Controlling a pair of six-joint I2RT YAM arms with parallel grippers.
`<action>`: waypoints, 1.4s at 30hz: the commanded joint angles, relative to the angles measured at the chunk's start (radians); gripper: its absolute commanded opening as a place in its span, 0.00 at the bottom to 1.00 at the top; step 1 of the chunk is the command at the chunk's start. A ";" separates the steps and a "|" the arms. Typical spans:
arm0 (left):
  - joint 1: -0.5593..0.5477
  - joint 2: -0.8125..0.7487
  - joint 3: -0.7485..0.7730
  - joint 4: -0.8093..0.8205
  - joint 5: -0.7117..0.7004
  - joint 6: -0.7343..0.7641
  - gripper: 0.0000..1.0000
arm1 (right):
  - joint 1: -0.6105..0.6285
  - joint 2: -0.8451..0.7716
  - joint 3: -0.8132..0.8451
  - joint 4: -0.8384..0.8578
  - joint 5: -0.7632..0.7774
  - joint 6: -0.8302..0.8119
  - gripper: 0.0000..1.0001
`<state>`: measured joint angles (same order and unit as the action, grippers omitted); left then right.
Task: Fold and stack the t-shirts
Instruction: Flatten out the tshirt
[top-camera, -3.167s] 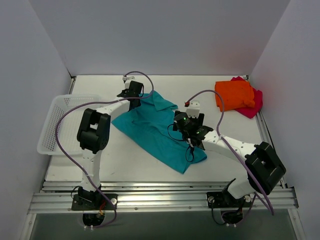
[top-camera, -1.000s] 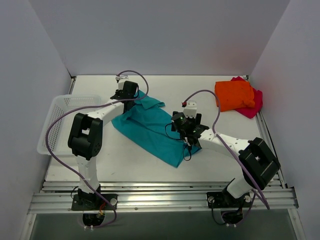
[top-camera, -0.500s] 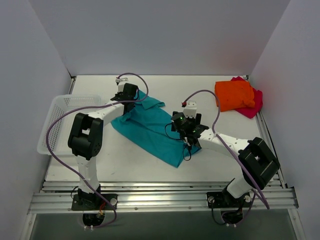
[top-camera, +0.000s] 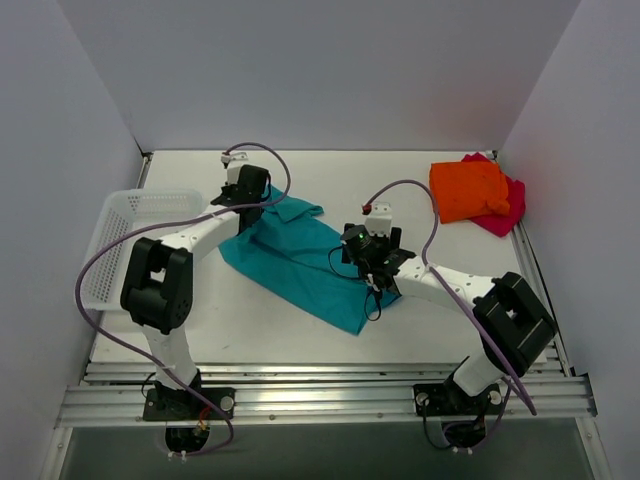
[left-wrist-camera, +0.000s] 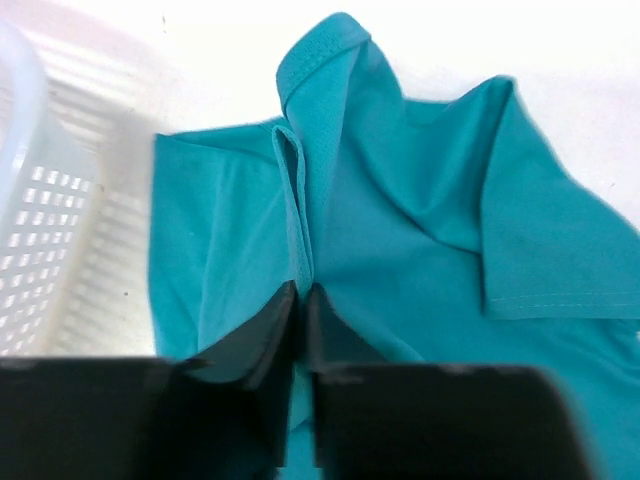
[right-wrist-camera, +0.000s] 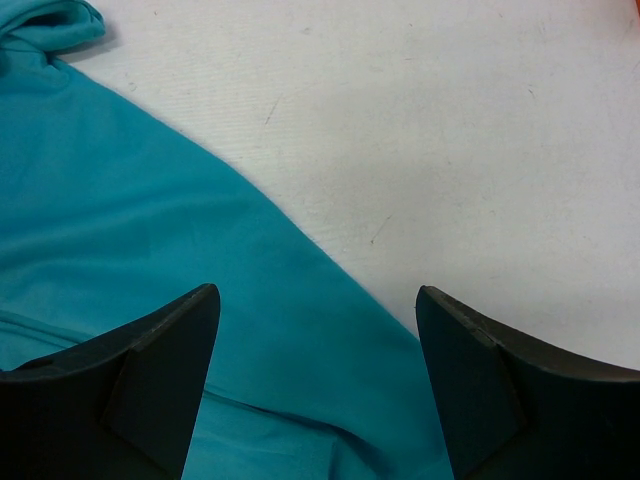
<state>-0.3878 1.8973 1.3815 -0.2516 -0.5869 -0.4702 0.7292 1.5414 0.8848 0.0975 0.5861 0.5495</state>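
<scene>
Shirts first: the teal shirt lies rumpled around the middle of the desk, stretched from about 11 o'clock down toward 5. The left pincer is at the shirt's 11 o'clock end. It's squeezed almost closed, with a raised fold of teal cloth caught between its fingers. The basket sits near it on the 9 o'clock side, along the desk's left edge.

The right pincer is low over the teal shirt's 3 o'clock edge with its jaws spread wide and nothing in them. One finger is over teal cloth, the other over bare desk.

The orange shirt is bunched up in the 2 o'clock corner, lying on the pink shirt, which pokes out along its right side. That pair is well apart from the teal one.
</scene>
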 joint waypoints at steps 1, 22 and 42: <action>0.006 -0.122 -0.010 0.034 -0.031 -0.005 0.24 | 0.009 0.014 0.034 -0.008 0.023 0.007 0.75; 0.036 0.204 0.321 0.121 0.291 -0.002 0.62 | 0.016 0.005 0.033 -0.015 0.026 0.010 0.75; 0.009 0.161 0.074 0.314 0.487 -0.168 0.55 | 0.004 0.048 0.040 -0.016 0.020 0.003 0.75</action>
<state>-0.3744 2.1166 1.4574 -0.0288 -0.1223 -0.6167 0.7338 1.5757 0.8890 0.0940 0.5861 0.5495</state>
